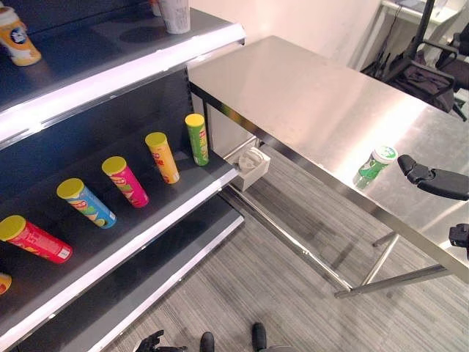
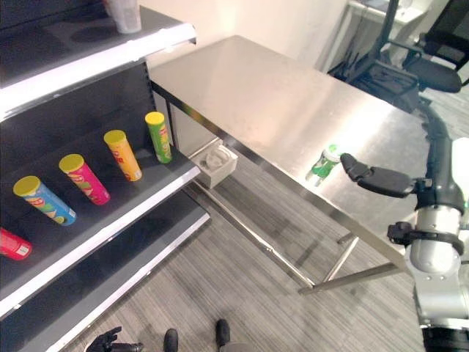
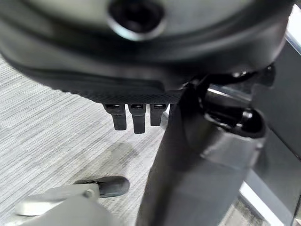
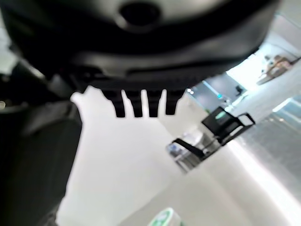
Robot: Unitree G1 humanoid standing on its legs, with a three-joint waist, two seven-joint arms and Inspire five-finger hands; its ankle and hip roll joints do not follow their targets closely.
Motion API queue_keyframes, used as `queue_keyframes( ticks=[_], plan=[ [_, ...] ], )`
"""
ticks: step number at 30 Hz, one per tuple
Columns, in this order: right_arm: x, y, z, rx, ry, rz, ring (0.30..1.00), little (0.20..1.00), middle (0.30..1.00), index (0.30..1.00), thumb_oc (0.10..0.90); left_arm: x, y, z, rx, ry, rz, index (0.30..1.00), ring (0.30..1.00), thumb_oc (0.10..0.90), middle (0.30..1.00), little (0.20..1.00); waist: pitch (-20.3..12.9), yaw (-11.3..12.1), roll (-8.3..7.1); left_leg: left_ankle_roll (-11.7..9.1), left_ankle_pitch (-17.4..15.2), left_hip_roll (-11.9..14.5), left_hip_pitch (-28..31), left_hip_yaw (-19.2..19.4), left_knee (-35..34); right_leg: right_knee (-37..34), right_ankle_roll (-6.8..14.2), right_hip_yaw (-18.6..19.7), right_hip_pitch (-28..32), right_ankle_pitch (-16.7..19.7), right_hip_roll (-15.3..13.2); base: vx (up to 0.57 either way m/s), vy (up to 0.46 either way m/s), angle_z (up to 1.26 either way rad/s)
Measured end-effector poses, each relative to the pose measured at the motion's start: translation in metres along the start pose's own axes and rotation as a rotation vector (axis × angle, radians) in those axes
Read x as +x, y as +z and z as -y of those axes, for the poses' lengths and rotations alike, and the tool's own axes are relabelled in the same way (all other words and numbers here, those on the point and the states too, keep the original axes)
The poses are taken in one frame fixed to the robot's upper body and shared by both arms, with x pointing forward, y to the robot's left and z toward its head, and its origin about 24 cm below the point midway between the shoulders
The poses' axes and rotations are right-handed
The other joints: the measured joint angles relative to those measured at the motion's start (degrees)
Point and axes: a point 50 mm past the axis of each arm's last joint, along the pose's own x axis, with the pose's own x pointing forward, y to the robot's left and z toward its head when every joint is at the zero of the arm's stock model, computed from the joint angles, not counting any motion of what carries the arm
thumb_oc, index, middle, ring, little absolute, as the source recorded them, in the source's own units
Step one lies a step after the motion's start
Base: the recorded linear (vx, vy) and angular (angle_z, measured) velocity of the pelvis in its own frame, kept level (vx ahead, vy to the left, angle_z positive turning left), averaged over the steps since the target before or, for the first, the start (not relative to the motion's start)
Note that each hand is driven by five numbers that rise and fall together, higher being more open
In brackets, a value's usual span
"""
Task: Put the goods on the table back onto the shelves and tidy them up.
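A small green container with a white lid (image 1: 377, 164) stands on the steel table (image 1: 308, 95) near its front edge. My right hand (image 1: 432, 178) hovers just to the right of it, fingers straight and open, not touching it. The right wrist view shows those fingers (image 4: 141, 106) extended, with the green-and-white lid (image 4: 164, 219) beyond them. My left hand (image 1: 150, 342) hangs low near the floor, far from the table. Its fingers (image 3: 134, 117) are relaxed and hold nothing.
The dark shelf unit (image 1: 110, 242) on the left carries several yellow-lidded tubes, among them a green one (image 1: 196, 138) and a pink one (image 1: 125, 181). The top shelf holds a white cup (image 1: 174, 15) and an orange bottle (image 1: 16, 37). A white box (image 1: 251, 167) sits under the table.
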Motion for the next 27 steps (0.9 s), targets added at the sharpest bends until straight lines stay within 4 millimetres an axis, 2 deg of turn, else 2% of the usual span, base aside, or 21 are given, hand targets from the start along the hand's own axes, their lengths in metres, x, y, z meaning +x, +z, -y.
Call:
queue_keyframes(
  ticks=[1,3,4,5,8,11,16,17,19,21,23,27],
  plan=[
    [-0.003,-0.003,-0.01,0.0,0.051,-0.018,0.9,0.9,0.9,0.9,0.8,0.0,0.002,-0.003,-0.019,0.01,0.01,0.9,0.9,0.8,0.9,0.9,0.0,0.4,-0.2,0.0,0.0,0.3,1.1,1.6,-1.3,-0.9,0.3,1.0,0.7,0.2,-0.2,0.07,0.088,-0.41],
    [-0.006,-0.008,-0.013,0.006,0.06,-0.04,0.9,0.9,0.9,0.9,0.8,0.001,0.009,-0.002,-0.028,0.01,0.036,0.9,0.9,0.8,0.9,0.9,0.1,0.1,-0.23,0.0,0.0,-0.1,1.6,2.1,-1.4,-0.9,0.4,1.0,1.0,0.1,-0.7,0.05,0.091,-0.18],
    [-0.008,-0.016,-0.015,0.004,0.062,-0.079,0.9,0.9,0.9,0.9,0.8,0.001,0.013,-0.001,-0.023,0.005,0.051,0.9,0.9,0.8,0.9,0.9,0.1,0.3,-0.35,0.2,-0.1,-0.3,2.0,2.6,-1.4,-0.9,0.7,1.1,1.4,-0.1,-0.8,0.04,0.092,-0.03],
    [-0.008,-0.021,-0.015,-0.001,0.063,-0.099,0.9,0.9,0.9,0.9,0.8,0.001,0.014,-0.001,-0.02,0.003,0.053,0.9,0.9,0.8,0.9,0.9,0.4,0.4,-0.12,1.0,-0.7,-0.4,1.9,2.6,-1.4,-0.9,0.9,1.1,1.4,-0.2,-0.8,0.05,0.086,-0.01],
    [-0.011,-0.036,-0.014,-0.022,0.06,-0.176,0.9,0.9,0.9,0.9,0.8,0.0,0.009,0.0,0.006,-0.012,0.041,0.9,0.9,0.8,0.9,0.9,1.7,0.3,0.11,1.2,-0.8,-0.7,0.1,2.9,-1.4,-1.0,2.1,1.3,-0.6,-0.3,-1.3,0.02,0.044,-0.05],
    [-0.013,-0.037,-0.016,-0.023,0.058,-0.187,0.9,0.9,0.9,0.9,0.8,0.0,0.005,0.0,0.017,-0.012,0.029,0.9,0.9,0.8,0.9,0.9,2.4,0.3,0.74,1.6,-0.4,-0.9,-0.9,3.0,-1.4,-1.0,2.3,1.6,-1.7,0.2,-1.7,0.01,0.014,-0.04],
    [-0.016,-0.046,-0.024,0.005,0.036,-0.232,0.9,0.9,0.9,0.9,0.8,0.0,0.01,0.0,0.019,-0.013,0.047,0.9,0.9,0.8,0.9,0.9,3.4,1.1,1.56,1.7,-0.3,-1.0,-1.9,2.8,-1.4,-1.0,1.9,1.4,-2.6,0.5,-1.7,0.01,-0.001,0.02],
    [-0.013,-0.045,-0.026,0.009,0.029,-0.234,0.9,0.9,0.9,0.9,0.8,0.001,0.012,0.0,0.02,-0.013,0.053,0.9,0.9,0.8,0.9,0.9,3.8,1.3,1.73,1.7,-0.3,-1.0,-2.1,2.8,-1.4,-0.9,1.9,1.4,-2.8,0.5,-1.7,0.0,0.0,0.0],
    [0.003,-0.03,-0.036,0.09,-0.065,-0.197,0.9,0.9,0.9,0.9,0.8,0.0,0.018,0.004,0.036,-0.025,0.081,0.9,0.9,0.8,0.9,0.9,5.3,1.8,2.83,1.7,-0.3,-0.9,-3.1,2.6,-1.4,-1.0,1.9,1.1,-3.6,0.6,-1.7,0.05,-0.021,0.06],
    [0.023,-0.024,-0.036,0.117,-0.154,-0.2,0.9,0.9,0.9,0.9,0.8,0.0,0.021,0.004,0.039,-0.019,0.092,0.9,0.9,0.8,0.9,0.9,5.9,3.9,3.34,1.5,-0.2,-0.9,-4.0,2.2,-1.4,-1.3,2.0,0.7,-4.3,0.4,-1.7,0.04,-0.045,0.12],
    [0.037,-0.02,-0.032,0.134,-0.234,-0.207,0.9,0.9,0.9,0.9,0.8,0.001,0.024,0.005,0.05,-0.012,0.098,0.9,0.9,0.8,0.9,0.9,6.9,4.6,3.6,1.5,0.0,-1.0,-4.5,1.2,-1.4,-1.3,2.0,0.4,-4.6,0.4,-1.6,0.02,-0.023,0.18],
    [0.037,-0.02,-0.031,0.127,-0.255,-0.212,0.9,0.9,0.9,0.9,0.8,0.001,0.025,0.005,0.05,-0.008,0.102,0.9,0.9,0.8,0.9,0.9,7.0,5.0,3.61,1.4,0.0,-1.0,-4.8,0.9,-1.4,-1.2,2.0,-0.1,-4.7,0.4,-1.6,0.03,-0.017,0.08]
  ],
)
